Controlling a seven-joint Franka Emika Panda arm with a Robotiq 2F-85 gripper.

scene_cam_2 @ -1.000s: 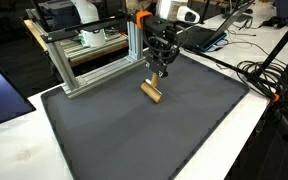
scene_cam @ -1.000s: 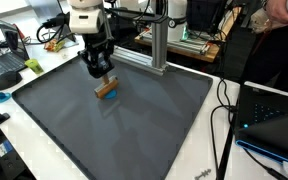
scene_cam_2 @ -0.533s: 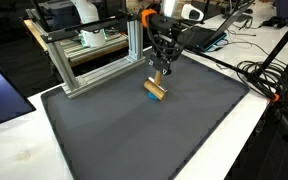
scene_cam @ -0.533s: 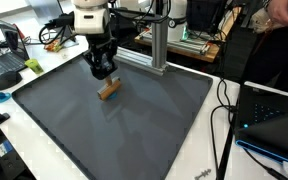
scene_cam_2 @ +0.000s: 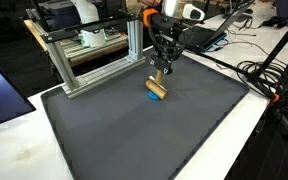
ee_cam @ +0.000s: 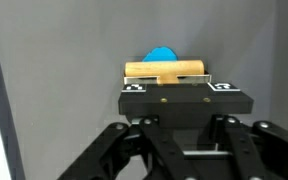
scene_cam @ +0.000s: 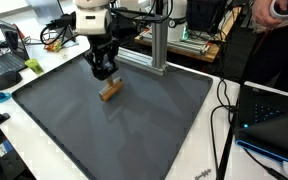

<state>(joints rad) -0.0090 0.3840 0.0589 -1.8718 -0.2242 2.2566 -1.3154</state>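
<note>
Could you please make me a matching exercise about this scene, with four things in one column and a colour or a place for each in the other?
1. cylinder
2. mat
3. frame
4. end effector

a. dark grey
b. silver, beside the mat
c. tan, held above the mat
d. above the cylinder

Pairs: 1-c, 2-a, 3-b, 4-d.

The robot's hand (scene_cam_2: 162, 66) held a wooden cylinder (scene_cam_2: 156, 90) above the dark mat (scene_cam_2: 134, 130) covering the tabletop (scene_cam_2: 14, 150).
</note>
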